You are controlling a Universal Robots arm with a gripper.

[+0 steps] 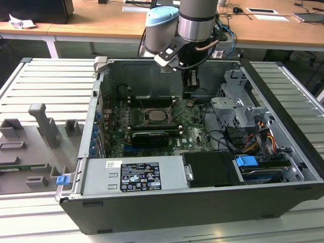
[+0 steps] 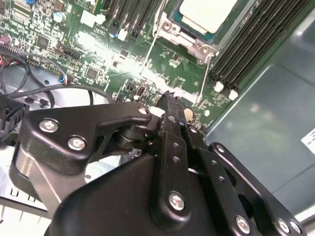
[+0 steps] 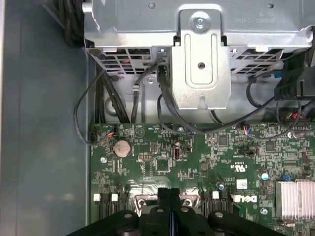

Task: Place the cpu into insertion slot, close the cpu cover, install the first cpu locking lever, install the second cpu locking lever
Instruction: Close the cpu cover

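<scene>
The cpu (image 2: 205,12), with its pale square top, lies in the insertion slot (image 1: 154,115) on the green motherboard. The grey metal cpu cover (image 2: 170,27) frames its edges. Two thin wire locking levers (image 2: 147,56) (image 2: 204,78) run out from the socket's corners over the board. My gripper (image 1: 188,100) hangs inside the case, above the board and to the exterior view's right of the socket. Its black fingers meet in both wrist views (image 2: 170,98) (image 3: 169,194), shut with nothing between them.
Black memory slots (image 2: 251,44) flank the socket. A black graphics card (image 1: 149,136) lies in front of it. A metal drive cage (image 3: 202,64) with black cables (image 3: 162,110) stands close to the gripper. The power supply (image 1: 134,174) fills the case front. A heatsink (image 3: 294,199) sits on the board.
</scene>
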